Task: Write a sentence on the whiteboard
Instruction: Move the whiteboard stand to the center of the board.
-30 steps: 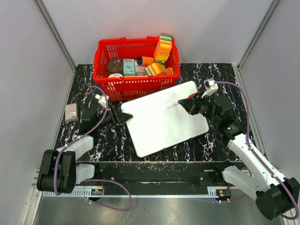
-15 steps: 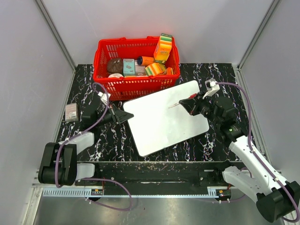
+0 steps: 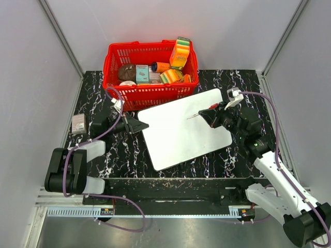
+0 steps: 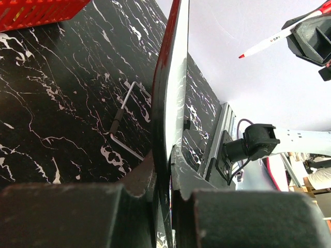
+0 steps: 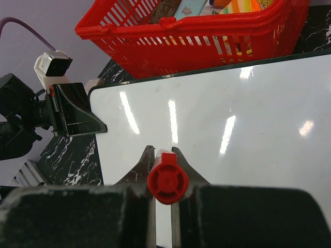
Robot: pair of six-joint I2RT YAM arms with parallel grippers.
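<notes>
The whiteboard [image 3: 181, 129] is held up slanted above the black marbled table, and its white face [image 5: 232, 119] shows no sentence. My left gripper [image 3: 137, 125] is shut on the board's left edge. In the left wrist view the board [image 4: 173, 88] runs edge-on between the fingers of that gripper [image 4: 168, 165]. My right gripper [image 3: 211, 114] hovers over the board's upper right part, shut on a red marker [image 3: 195, 115] whose tip points left, well clear of the surface. In the right wrist view the marker's red end cap [image 5: 167, 179] sits between the two fingers of that gripper [image 5: 163, 152].
A red basket [image 3: 150, 93] with several packages stands just behind the board. A small grey box [image 3: 78, 124] lies at the table's left edge. A bent metal wire [image 4: 126, 124] sticks out from the board's back. Grey walls enclose three sides.
My left gripper has closed on the board's left edge and moved a little up and to the right, with the board shifting slightly along. The right gripper and marker have barely moved.
</notes>
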